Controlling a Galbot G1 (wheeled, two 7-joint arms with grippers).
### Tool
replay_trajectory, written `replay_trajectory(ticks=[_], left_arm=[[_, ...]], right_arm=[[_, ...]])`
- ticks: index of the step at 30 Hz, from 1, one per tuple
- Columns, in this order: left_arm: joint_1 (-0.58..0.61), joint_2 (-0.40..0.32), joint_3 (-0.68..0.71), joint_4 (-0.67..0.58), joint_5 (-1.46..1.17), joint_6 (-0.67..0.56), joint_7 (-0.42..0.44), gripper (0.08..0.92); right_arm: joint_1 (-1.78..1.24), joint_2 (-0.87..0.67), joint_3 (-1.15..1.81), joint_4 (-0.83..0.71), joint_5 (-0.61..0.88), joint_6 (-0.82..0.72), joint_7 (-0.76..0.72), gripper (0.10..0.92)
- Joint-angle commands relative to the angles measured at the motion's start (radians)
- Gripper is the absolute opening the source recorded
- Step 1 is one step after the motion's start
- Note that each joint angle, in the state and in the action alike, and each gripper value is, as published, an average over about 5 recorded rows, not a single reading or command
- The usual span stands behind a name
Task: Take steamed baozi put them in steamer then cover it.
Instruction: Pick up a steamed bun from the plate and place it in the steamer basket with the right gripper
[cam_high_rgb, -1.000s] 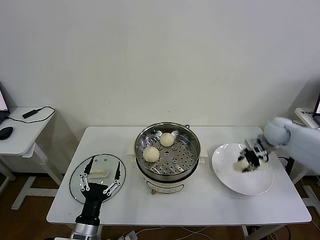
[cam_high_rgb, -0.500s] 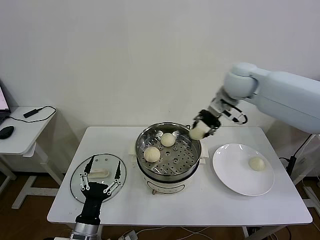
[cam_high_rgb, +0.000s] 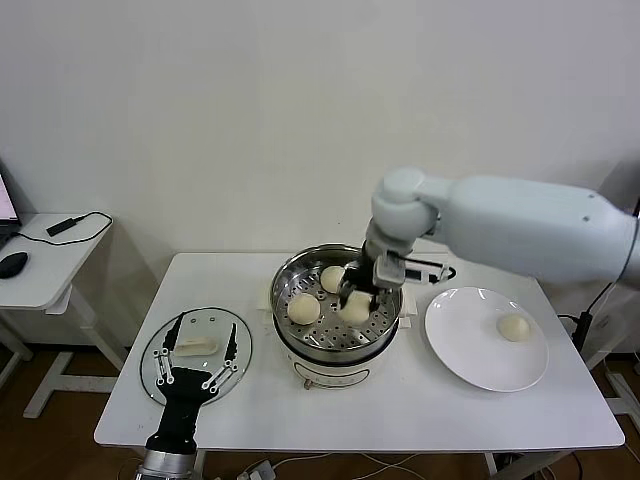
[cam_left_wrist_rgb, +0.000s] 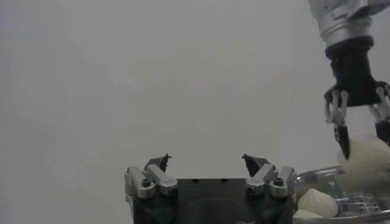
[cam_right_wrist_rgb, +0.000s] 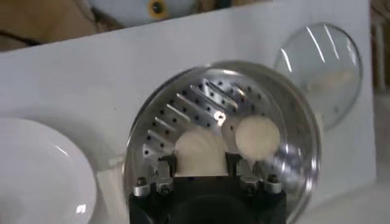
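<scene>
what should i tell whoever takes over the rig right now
Right pincer: shut on a bun, low over the steamer tray.
Left pincer: open, over the lid lying on the table to the steamer's left.
Done: two buns sit in the steamer.
Left: release this third bun, fetch the last bun from the plate, then cover the steamer with the lid.

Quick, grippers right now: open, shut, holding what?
Left gripper: open, empty, above the cover.
Right gripper: shut on a baozi inside the steamer.
</scene>
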Motion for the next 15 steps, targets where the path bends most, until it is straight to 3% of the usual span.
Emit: replay_trajectory(ticks=[1, 8, 15], left_arm=[[0.001, 0.0, -0.001, 0.001, -0.001, -0.001, -0.001, 0.823], [-0.001, 0.003, -0.003, -0.002, -0.006, -0.001, -0.003, 0.823], [-0.004, 0.002, -0.003, 0.003, -0.007, -0.002, -0.002, 0.823]], right_arm=[[-0.165, 0.039, 0.05, 0.012, -0.227, 0.19, 0.036, 0.577], [-0.185, 0.045, 0.081, -0.023, -0.254, 0.177, 0.074, 0.591], [-0.112, 0.012, 0.078, 0.019, -0.174, 0.097, 0.008, 0.756]])
